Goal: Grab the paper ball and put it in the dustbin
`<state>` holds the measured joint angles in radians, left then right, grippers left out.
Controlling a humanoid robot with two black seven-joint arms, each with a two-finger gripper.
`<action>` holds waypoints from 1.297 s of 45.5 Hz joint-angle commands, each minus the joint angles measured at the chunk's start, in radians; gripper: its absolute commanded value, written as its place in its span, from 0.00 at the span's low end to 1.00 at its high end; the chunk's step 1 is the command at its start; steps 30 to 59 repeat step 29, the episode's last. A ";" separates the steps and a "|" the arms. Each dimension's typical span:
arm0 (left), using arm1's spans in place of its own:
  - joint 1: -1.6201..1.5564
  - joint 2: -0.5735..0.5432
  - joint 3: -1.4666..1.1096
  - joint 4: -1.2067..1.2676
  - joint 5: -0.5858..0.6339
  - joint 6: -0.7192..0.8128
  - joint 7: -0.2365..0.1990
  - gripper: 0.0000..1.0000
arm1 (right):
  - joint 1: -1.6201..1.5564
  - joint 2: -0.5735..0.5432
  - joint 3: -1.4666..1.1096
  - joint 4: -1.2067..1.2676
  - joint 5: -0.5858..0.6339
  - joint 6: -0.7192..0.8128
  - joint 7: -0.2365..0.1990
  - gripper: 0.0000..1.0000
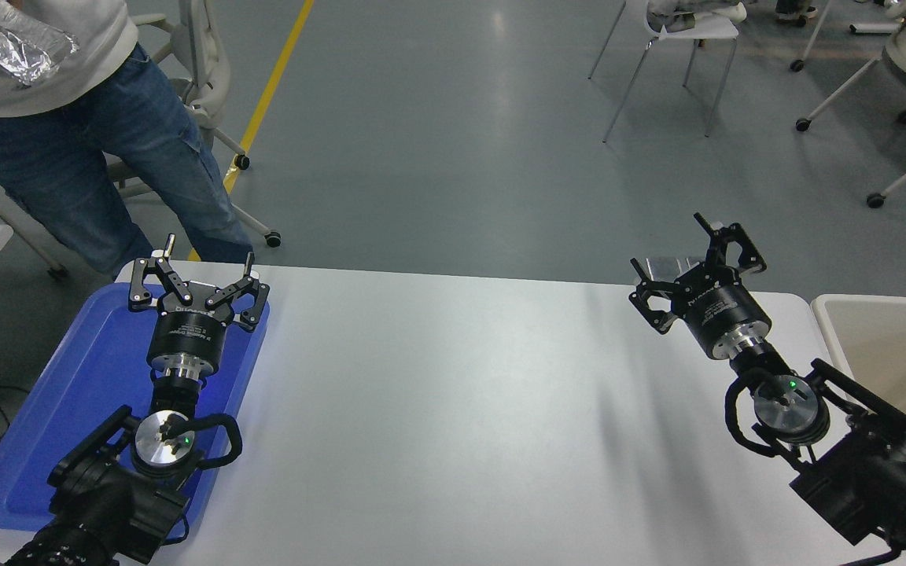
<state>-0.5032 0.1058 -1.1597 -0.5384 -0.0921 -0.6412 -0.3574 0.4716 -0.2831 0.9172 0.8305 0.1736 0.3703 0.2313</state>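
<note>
Head view shows no paper ball anywhere. My right gripper [693,271] hangs wide open and empty over the surface [453,409], with the dustbin [885,346] just to its right.

I stood in a lab or workshop: grey floor [437,141] with a yellow line [264,102], wheeled chairs [673,47] upper right.

Both arms are matte black, built of blocky housings. Each wrist carries a brushed silver disc with a small green light, ringed by a looping black cable. Above it sits a black cylinder with a silver collar and faint white lettering. The left pincer [193,271] and right pincer [693,263] have black linkage fingers; the left fingers [169,245] end in silver tips.
</note>
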 commanded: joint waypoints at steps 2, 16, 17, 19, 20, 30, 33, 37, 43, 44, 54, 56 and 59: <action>0.000 0.000 0.000 0.000 0.000 0.000 0.000 1.00 | -0.067 0.025 0.045 -0.002 0.021 0.096 0.000 1.00; 0.000 0.000 0.000 0.000 0.000 0.000 0.000 1.00 | -0.077 0.021 0.055 -0.022 0.020 0.119 0.000 1.00; 0.000 0.000 0.000 0.000 0.002 0.000 0.000 1.00 | -0.079 0.021 0.055 -0.021 0.020 0.119 0.000 1.00; 0.000 0.000 0.000 0.000 0.000 0.000 0.000 1.00 | -0.080 0.021 0.055 -0.022 0.020 0.127 0.000 1.00; 0.000 0.000 0.000 0.000 0.000 -0.002 0.000 1.00 | -0.080 0.022 0.055 -0.022 0.020 0.127 0.000 1.00; 0.000 0.000 0.000 0.000 0.000 -0.002 0.000 1.00 | -0.082 0.019 0.054 -0.022 0.020 0.133 -0.003 1.00; 0.000 0.000 0.000 0.000 0.000 -0.002 0.000 1.00 | -0.082 0.019 0.054 -0.022 0.020 0.133 -0.003 1.00; 0.000 0.000 0.000 0.000 0.000 -0.002 0.000 1.00 | -0.082 0.019 0.054 -0.022 0.020 0.133 -0.003 1.00; 0.000 0.000 0.000 0.000 0.000 -0.002 0.000 1.00 | -0.082 0.019 0.054 -0.022 0.020 0.133 -0.003 1.00; 0.000 0.000 0.000 0.000 0.000 -0.002 0.000 1.00 | -0.082 0.019 0.054 -0.022 0.020 0.133 -0.003 1.00; 0.000 0.000 0.000 0.000 0.000 -0.002 0.000 1.00 | -0.082 0.019 0.054 -0.022 0.020 0.133 -0.003 1.00; 0.000 0.000 0.000 0.000 0.000 -0.002 0.000 1.00 | -0.082 0.019 0.054 -0.022 0.020 0.133 -0.003 1.00; 0.000 0.000 0.000 0.000 0.000 -0.002 0.000 1.00 | -0.082 0.019 0.054 -0.022 0.020 0.133 -0.003 1.00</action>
